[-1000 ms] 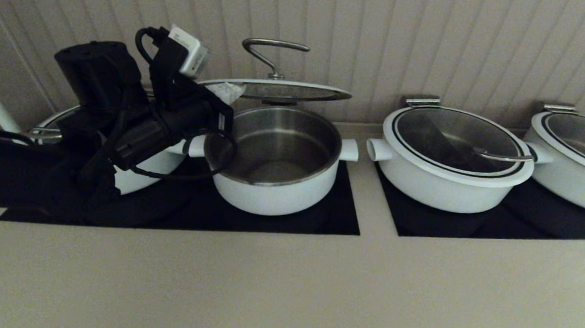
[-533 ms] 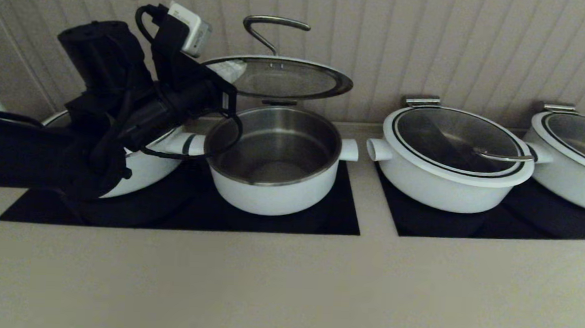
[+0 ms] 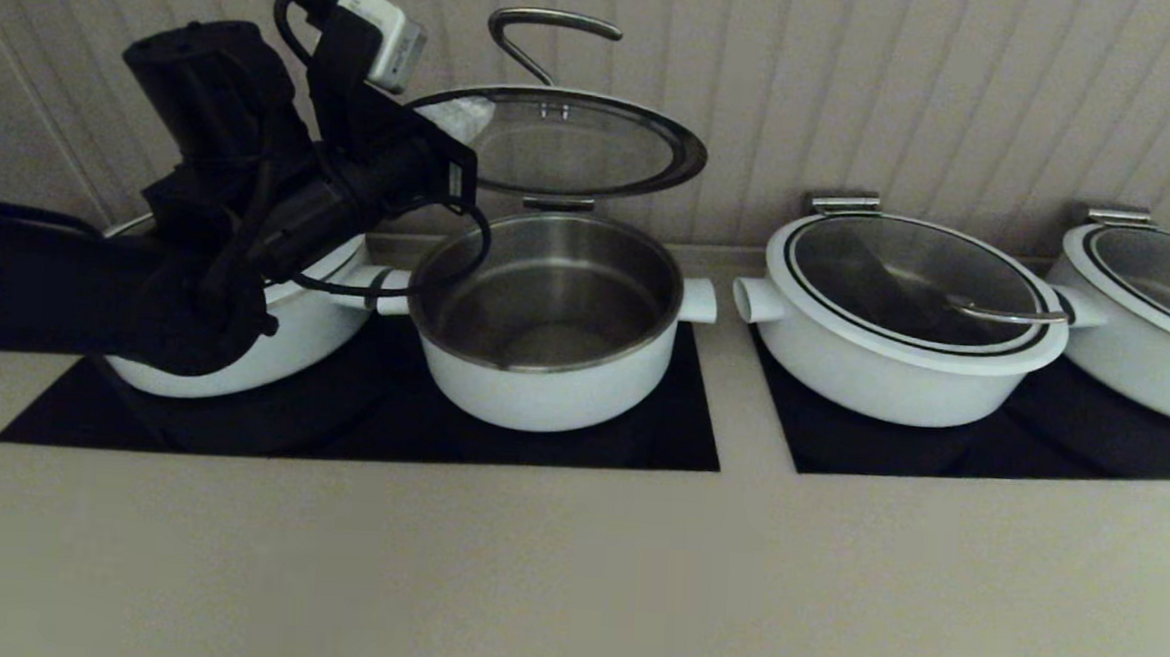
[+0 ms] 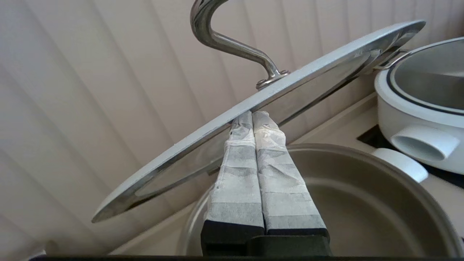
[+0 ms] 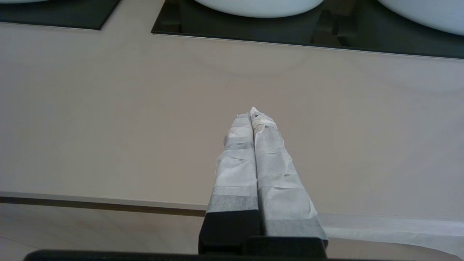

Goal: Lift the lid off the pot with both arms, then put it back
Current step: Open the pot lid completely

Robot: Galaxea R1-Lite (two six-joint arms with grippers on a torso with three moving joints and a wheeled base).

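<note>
Left fingers: the left gripper has its two taped fingers pressed flat together with no gap, tips touching the underside of the lid's near edge and propping it from below rather than pinching it.
Lid: the lid rests on those fingertips, still joined to the pot at its back rim and tilted, with its near side raised; the steel hook handle rises from its centre just beyond the tips.
Pot: the pot sits open directly below the fingers and lid, steel inside showing, stubby side handles sticking out, on a black mat.
Left arm: reaches in over a wider white pot beside the open one.
Other pots: two wider lidded pots, one just past the open pot's far handle, another beyond it, both on a second black mat.
Right fingers: the right gripper is closed on nothing, fingers together, down at the level of the bare tabletop well apart from the pots, whose mats lie ahead of the tips.
</note>
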